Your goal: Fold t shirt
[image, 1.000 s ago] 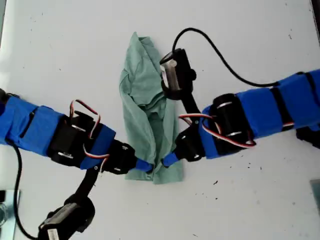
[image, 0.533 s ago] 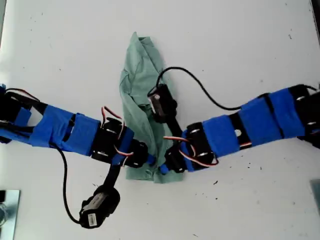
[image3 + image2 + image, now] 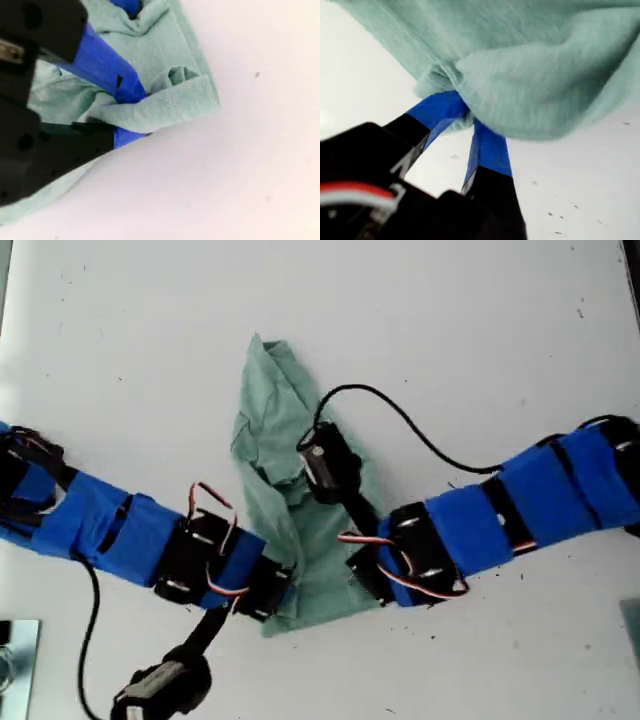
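The pale sage-green t shirt lies bunched in a long strip on the white table, running from the exterior view's top centre down to its lower middle. My first gripper comes in from the exterior view's left and is shut on the shirt's lower edge. In the first wrist view its blue fingers pinch a gathered fold of the shirt. My second gripper reaches in from the exterior view's right. It is shut on a flap at the shirt's corner.
The bare white table surrounds the shirt. A black cable loops from the second arm's wrist camera over the cloth. A metallic object sits at the exterior view's lower left corner.
Both arms have shifted and their blue fingertips are now buried in the cloth. The shirt's lower end has spread wider, and its top has slid toward the exterior view's bottom.
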